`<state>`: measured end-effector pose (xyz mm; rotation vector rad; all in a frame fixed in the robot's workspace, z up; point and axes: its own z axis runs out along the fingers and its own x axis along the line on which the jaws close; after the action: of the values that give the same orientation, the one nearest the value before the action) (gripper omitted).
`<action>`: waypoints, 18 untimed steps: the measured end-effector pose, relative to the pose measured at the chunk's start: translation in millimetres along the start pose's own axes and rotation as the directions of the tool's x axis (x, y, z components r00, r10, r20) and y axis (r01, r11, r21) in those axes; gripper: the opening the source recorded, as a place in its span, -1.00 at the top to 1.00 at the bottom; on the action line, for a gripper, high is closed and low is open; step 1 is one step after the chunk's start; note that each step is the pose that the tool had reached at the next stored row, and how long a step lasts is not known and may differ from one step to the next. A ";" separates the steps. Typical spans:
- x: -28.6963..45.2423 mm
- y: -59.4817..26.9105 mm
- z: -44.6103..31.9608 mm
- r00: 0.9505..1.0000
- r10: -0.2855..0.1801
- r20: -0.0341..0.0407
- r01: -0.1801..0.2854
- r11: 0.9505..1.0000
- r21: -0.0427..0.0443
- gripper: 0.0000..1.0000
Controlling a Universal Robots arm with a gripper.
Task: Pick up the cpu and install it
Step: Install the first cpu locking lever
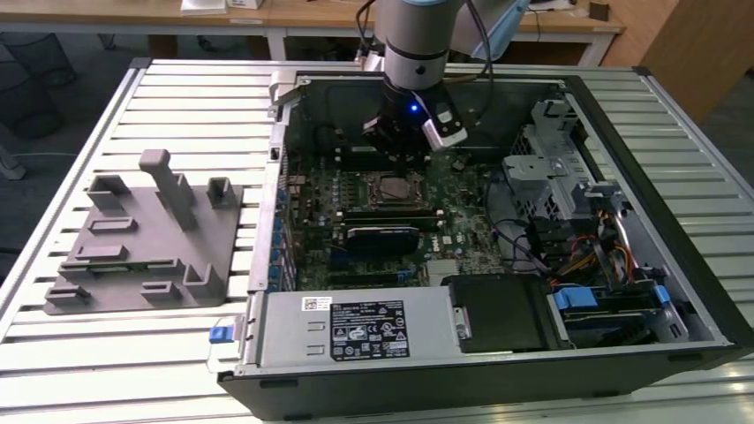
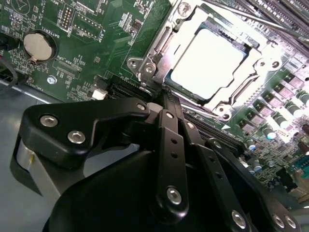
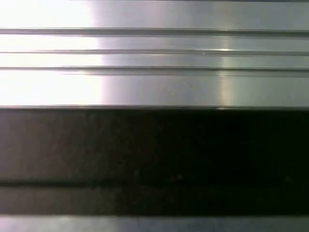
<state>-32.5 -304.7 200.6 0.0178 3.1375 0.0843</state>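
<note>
Hand (image 1: 407,146) hangs inside the computer case (image 1: 659,221), fingers looking pinched together with nothing between them, I think. The cpu (image 2: 207,63) sits flat in the socket (image 2: 159,43) just ahead of the fingertips.

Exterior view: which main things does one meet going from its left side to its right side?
Grey plastic holder block → cpu in its socket on the motherboard, below the gripper → metal drive cage → blue clip near the case's wall.
</note>
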 end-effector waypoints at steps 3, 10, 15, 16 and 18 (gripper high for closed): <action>-0.4 -0.1 1.1 1.000 0.000 0.000 0.000 1.000 0.010 0.79; -0.8 -0.1 1.7 1.000 0.000 0.000 0.000 1.000 0.018 0.79; -1.2 -0.1 1.9 1.000 0.000 0.000 0.000 1.000 0.028 0.79; -1.3 -0.1 2.1 1.000 0.000 0.000 0.000 0.999 0.034 0.79; -1.5 -0.1 2.5 1.000 0.000 0.000 0.000 0.999 0.045 0.79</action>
<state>-31.0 -304.8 198.1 0.0178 3.1385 0.0141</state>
